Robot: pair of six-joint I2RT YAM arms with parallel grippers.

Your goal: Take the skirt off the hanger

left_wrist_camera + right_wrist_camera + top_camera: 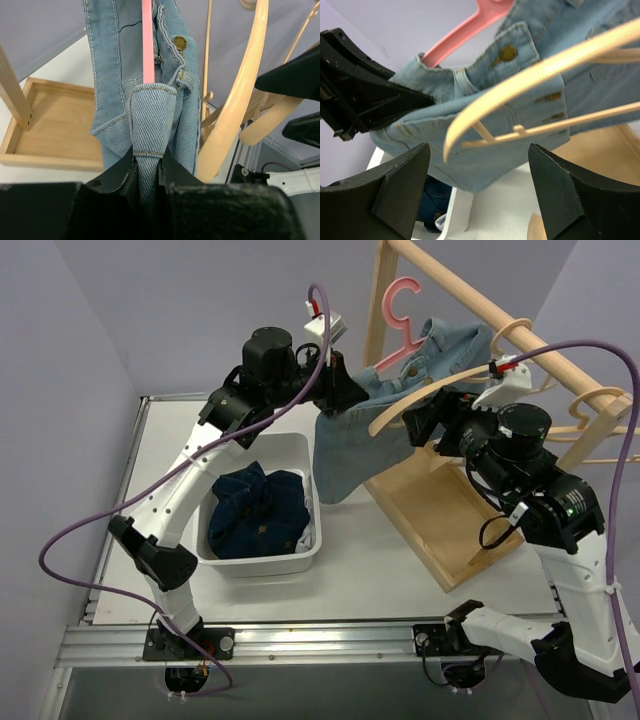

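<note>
While beside bin (262,562), skirt (340,455) behind wooden hanger (400,410)

One light-blue denim skirt (345,445). One pink plastic hanger (400,302). At least two pale wooden hangers (545,65); whether there are more cannot be told. One wooden rack (450,510), one white plastic bin (270,452), one dark-blue denim garment (258,512). Two black claws: left claw (147,160), right claw (479,150).

skirt (340,455): light blue denim | hanger (147,40): pink | bin (260,563): white | rack (430,520): pale wood
</note>
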